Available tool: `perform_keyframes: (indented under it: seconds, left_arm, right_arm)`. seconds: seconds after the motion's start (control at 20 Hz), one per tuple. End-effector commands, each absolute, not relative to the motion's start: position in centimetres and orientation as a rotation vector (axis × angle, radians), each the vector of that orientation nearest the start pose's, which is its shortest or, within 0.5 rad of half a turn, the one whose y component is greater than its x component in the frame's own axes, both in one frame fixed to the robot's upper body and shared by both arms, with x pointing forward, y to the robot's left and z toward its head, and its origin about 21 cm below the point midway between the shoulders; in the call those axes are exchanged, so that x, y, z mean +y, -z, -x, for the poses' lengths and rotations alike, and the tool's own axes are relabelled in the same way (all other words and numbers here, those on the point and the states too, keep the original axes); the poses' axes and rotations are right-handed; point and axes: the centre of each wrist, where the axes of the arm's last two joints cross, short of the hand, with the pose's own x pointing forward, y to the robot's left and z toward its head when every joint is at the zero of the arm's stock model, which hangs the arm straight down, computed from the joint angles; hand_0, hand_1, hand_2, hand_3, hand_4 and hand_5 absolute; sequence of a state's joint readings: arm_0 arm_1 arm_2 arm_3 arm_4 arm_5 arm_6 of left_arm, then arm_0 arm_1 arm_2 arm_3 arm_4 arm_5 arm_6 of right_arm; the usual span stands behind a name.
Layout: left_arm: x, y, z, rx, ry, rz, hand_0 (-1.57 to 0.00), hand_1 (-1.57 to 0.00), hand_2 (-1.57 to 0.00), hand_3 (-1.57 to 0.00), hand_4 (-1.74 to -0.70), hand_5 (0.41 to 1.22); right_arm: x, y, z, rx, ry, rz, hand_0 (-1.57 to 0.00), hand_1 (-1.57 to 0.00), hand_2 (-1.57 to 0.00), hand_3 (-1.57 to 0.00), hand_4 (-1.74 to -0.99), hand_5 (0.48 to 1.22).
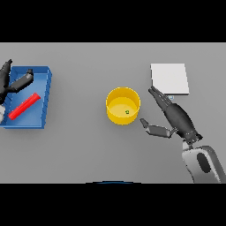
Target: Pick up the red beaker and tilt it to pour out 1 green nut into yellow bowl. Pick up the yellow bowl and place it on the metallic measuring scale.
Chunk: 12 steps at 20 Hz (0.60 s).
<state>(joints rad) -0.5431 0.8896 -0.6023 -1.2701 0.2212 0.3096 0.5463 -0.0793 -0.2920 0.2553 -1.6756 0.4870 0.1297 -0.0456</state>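
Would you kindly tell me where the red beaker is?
In the head view, the red beaker lies in the blue tray at far left, beside the left hand.

The left robot hand (13, 81) is cut off by the view's left edge, so only some dark fingers and part of its palm show over the blue tray (46, 95); its arm is out of sight; whether those fingers touch the red beaker (24, 106) cannot be told; the beaker's lower end meets a white part at the picture's edge, and that tray corner is cut off too; the green nut (127, 112) in the yellow bowl (115, 118) is too small to make out its shape; the right robot hand (174, 115) covers the near left corner of the metallic measuring scale (170, 78); a small bluish mark at the scale's front edge is unreadable.
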Motion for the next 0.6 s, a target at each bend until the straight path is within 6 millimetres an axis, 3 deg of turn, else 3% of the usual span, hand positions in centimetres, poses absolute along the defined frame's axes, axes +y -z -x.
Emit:
perform_keyframes:
  seconds: [0.0, 0.2, 0.55]
  left_arm:
    - [31.7, -10.5, -33.7, -1.069, 0.516, -0.721, 0.00, 0.00, 0.00, 0.00, -0.79, 0.709]
    - [31.6, -11.1, -34.0, -1.075, 0.520, -0.727, 0.00, 0.00, 0.00, 0.00, -0.79, 0.716]
    - [31.5, -10.9, -33.9, -1.068, 0.532, -0.728, 0.00, 0.00, 0.00, 0.00, -0.80, 0.720]
  right_arm:
    - [-22.0, -4.8, -26.3, -1.648, -1.019, 0.336, 0.00, 0.00, 0.00, 0.00, -1.282, 0.677]
    - [-20.4, -6.1, -28.2, -1.624, -1.353, 0.397, 0.00, 0.00, 0.00, 0.00, -1.276, 0.666]
    - [-18.1, -6.8, -31.0, -1.553, -1.651, 0.338, 0.00, 0.00, 0.00, 0.00, -1.276, 0.670]
